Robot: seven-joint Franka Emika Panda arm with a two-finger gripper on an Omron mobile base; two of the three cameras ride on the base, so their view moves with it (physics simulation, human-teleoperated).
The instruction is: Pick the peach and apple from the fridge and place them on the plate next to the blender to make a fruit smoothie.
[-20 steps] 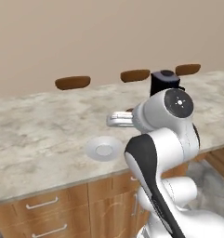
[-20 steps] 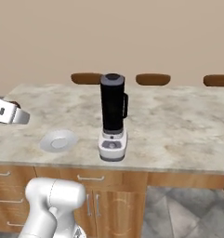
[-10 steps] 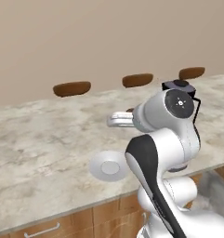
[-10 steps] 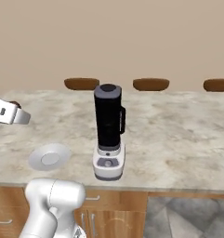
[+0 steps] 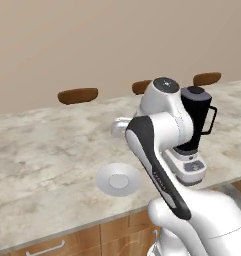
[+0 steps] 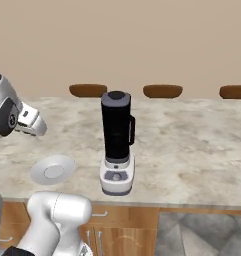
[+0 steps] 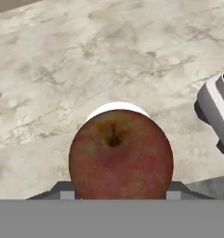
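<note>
From the left, the white arm (image 5: 157,145) is bending up over the table (image 5: 37,150), beside the blender (image 5: 194,127). From the right, the plate (image 6: 53,170) is sitting just left of the blender. In the hand view, the fingers (image 7: 120,193) are gripping the apple (image 7: 120,155) above the plate.

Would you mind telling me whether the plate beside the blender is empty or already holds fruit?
Empty: the plate lies bare left of the blender; the apple sits in the gripper.
</note>
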